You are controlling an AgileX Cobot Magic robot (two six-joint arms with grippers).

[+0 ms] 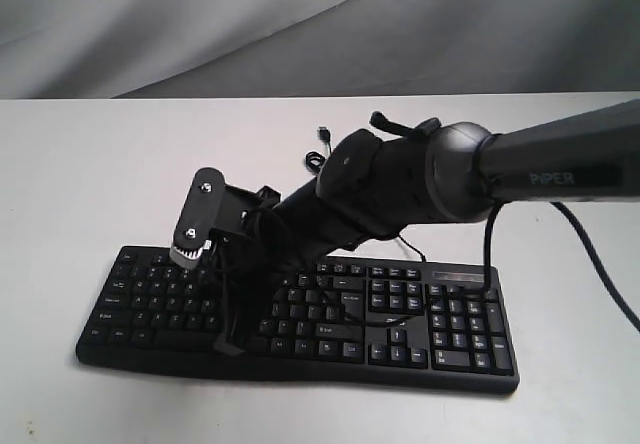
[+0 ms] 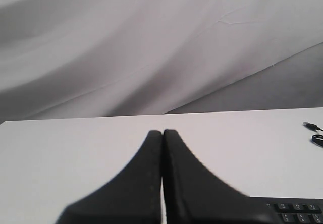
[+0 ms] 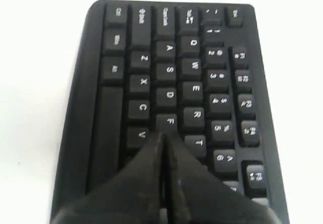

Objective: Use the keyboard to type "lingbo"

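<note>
The black keyboard (image 1: 440, 329) lies across the front of the white table (image 1: 90, 164). My right arm reaches over it from the right. Its gripper (image 1: 230, 342) is shut, hanging low over the letter keys left of the middle. In the right wrist view the shut fingertips (image 3: 164, 134) sit just past the F key (image 3: 170, 121), between V and T, and hide the keys beneath them. My left gripper (image 2: 162, 132) is shut and empty above bare table, with one corner of the keyboard (image 2: 298, 211) beside it. It does not show in the exterior view.
The keyboard's thin black cable (image 1: 312, 160) loops behind it and ends in a loose USB plug (image 1: 323, 132), which also shows in the left wrist view as the USB plug (image 2: 313, 127). A grey cloth backdrop (image 1: 300, 24) closes the far side.
</note>
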